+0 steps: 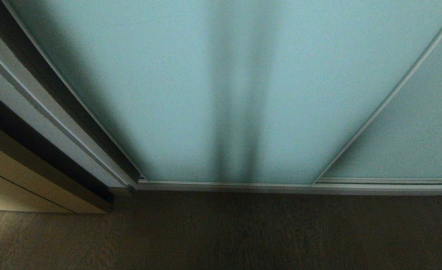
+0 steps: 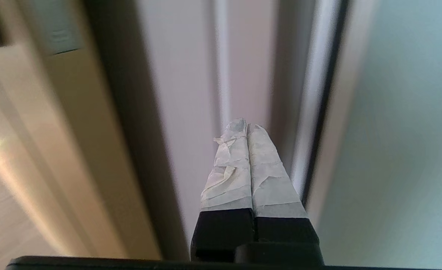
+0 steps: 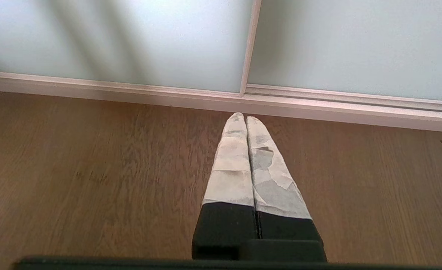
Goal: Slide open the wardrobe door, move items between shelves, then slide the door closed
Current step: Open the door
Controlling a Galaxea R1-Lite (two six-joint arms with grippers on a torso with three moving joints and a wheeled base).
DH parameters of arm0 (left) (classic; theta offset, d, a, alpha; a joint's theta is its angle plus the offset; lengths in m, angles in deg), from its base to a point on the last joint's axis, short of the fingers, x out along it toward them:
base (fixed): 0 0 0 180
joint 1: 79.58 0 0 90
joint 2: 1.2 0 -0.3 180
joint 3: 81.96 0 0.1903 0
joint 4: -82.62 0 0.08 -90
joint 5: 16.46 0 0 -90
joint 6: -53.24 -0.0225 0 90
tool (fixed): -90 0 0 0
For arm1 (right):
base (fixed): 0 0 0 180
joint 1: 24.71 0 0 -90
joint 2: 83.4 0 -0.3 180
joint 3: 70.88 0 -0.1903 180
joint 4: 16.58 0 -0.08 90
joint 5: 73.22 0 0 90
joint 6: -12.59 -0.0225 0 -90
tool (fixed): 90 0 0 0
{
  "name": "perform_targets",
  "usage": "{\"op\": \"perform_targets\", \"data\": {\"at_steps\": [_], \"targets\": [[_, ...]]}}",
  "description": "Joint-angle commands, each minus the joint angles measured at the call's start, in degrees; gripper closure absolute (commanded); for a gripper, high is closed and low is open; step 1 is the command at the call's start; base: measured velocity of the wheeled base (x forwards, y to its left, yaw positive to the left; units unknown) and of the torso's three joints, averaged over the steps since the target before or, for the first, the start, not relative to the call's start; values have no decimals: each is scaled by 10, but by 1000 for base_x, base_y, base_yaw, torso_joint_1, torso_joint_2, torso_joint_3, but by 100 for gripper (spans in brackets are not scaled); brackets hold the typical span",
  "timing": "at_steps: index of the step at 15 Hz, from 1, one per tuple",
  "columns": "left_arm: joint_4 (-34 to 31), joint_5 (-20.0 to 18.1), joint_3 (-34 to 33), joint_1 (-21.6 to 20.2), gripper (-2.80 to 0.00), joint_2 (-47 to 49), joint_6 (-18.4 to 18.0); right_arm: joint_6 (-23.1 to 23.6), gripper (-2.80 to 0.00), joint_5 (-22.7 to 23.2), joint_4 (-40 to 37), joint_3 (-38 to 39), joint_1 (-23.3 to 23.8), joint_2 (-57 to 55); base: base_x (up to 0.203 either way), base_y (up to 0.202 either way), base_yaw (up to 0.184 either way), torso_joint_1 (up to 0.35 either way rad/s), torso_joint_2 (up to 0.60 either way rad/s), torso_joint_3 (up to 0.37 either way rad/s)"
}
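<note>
The sliding wardrobe door, a tall frosted pale blue-green glass panel in a slim silver frame (image 1: 221, 93), is fully closed and fills the head view from 10 to 2 o'clock; a second frosted glass panel (image 1: 404, 142) sits at 3 o'clock. The left gripper (image 2: 247, 126), taped fingers pressed together and empty, points at the pale grey wardrobe side post (image 2: 191, 93), just beside the door's silver frame edge (image 2: 320, 93) at its 2 o'clock. Likely risks: closed tips could slide off the slim frame, jam against the post, or scrape the glass. The right gripper (image 3: 242, 116), also pressed together, hangs parked over the brown wood-grain floor (image 3: 93, 168). Garments and shelves are hidden behind the door.
</note>
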Motion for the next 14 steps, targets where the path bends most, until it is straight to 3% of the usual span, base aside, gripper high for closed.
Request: {"op": "perform_targets", "data": {"at_steps": [1,8,14], "targets": [[0,-24,16,-1,0,17,0,1,0,0,0,0,0,2,0,0,0,0,0,0],[-1,-26,117,-4,0,88,-1,0,0,0,0,0,0,2,0,0,0,0,0,0],[3,-36,136,-4,0,130,-1,1,0,0,0,0,0,2,0,0,0,0,0,0]]}}
